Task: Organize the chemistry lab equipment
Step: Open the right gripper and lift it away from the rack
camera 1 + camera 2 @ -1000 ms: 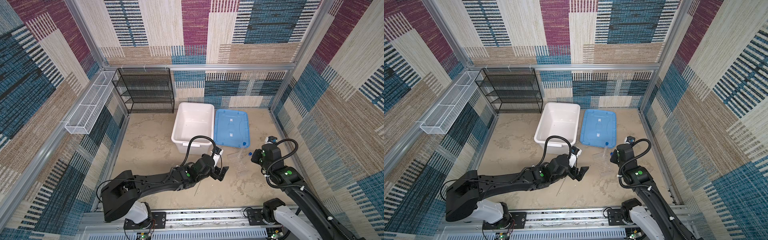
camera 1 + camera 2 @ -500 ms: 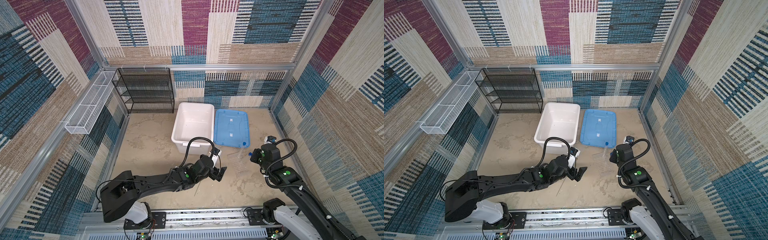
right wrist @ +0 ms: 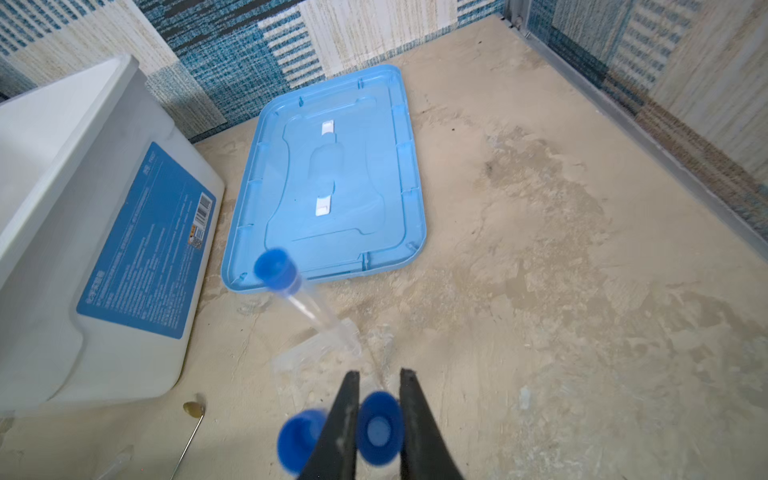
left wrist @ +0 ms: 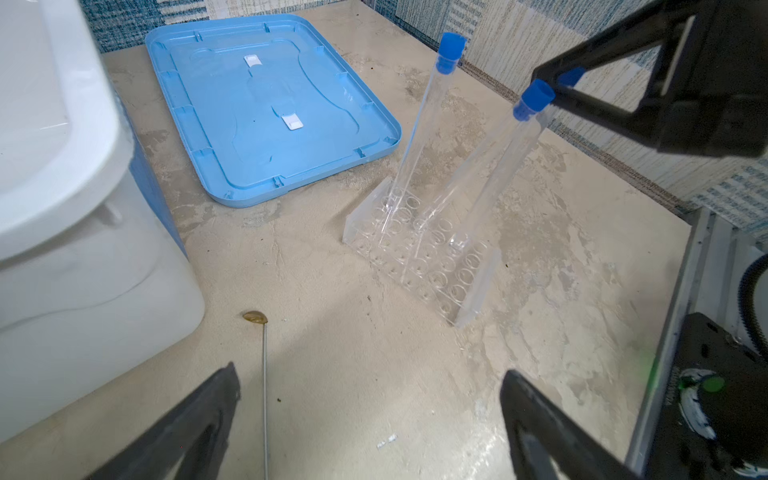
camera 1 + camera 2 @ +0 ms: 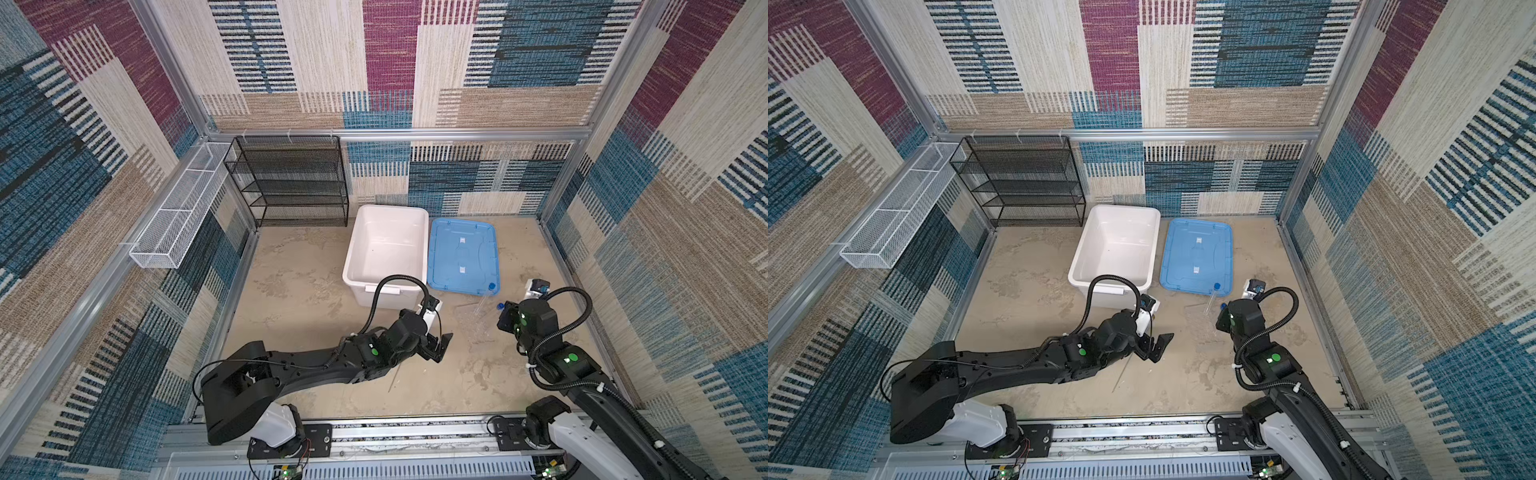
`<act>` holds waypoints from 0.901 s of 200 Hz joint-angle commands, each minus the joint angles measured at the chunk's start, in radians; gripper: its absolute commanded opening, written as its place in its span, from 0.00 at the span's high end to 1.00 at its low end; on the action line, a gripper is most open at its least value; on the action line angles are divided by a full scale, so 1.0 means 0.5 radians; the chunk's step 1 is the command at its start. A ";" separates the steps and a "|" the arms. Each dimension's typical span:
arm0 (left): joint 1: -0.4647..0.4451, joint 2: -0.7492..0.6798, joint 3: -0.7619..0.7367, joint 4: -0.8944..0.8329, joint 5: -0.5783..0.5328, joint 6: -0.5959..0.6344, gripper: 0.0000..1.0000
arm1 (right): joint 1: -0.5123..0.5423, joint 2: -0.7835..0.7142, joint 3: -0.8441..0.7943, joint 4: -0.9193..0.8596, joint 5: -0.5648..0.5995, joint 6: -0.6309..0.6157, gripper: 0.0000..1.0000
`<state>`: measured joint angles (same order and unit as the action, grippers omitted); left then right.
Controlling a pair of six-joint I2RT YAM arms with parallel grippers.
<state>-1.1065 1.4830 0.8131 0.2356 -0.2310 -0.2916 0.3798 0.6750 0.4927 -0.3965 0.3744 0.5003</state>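
Observation:
A clear tube rack (image 4: 419,253) stands on the sandy floor in front of the blue lid. One blue-capped tube (image 4: 419,124) stands in it, leaning slightly; it also shows in both top views (image 5: 484,297) (image 5: 1210,297). A second tube (image 4: 498,174) leans in the rack beside my right gripper (image 3: 379,374). That gripper is shut on the cap end of a third tube (image 3: 379,428) above the rack. My left gripper (image 4: 370,374) (image 5: 441,348) hovers open and empty, short of the rack. The spoon-tipped rod (image 4: 264,395) (image 3: 189,432) lies flat by its left finger.
The white tub (image 5: 390,208) stands open left of the rack, with its blue lid (image 5: 461,257) flat beside it. A black mesh shelf (image 5: 291,183) stands against the back wall. A white wire basket (image 5: 174,224) hangs on the left wall.
My right gripper has shifted slightly with the tube still in it. The left gripper has barely moved and stays open.

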 commanded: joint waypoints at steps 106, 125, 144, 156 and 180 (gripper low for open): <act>0.001 0.046 -0.002 0.069 -0.035 0.040 0.01 | 0.012 -0.048 -0.043 0.135 -0.015 -0.064 0.70; 0.001 0.052 -0.003 0.069 -0.039 0.037 0.01 | 0.011 -0.051 -0.050 0.156 -0.042 -0.080 0.68; -0.001 0.053 -0.001 0.072 -0.038 0.035 0.01 | 0.011 -0.056 -0.040 0.162 -0.080 -0.087 0.59; 0.001 0.053 -0.003 0.072 -0.038 0.036 0.01 | 0.012 -0.093 -0.042 0.173 -0.101 -0.087 0.48; 0.001 0.050 0.000 0.069 -0.039 0.036 0.01 | 0.013 -0.173 -0.028 0.178 -0.122 -0.074 0.33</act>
<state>-1.1065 1.5089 0.8131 0.2493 -0.2325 -0.2916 0.3847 0.6151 0.4683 -0.3454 0.3397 0.4629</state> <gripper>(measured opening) 0.993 0.622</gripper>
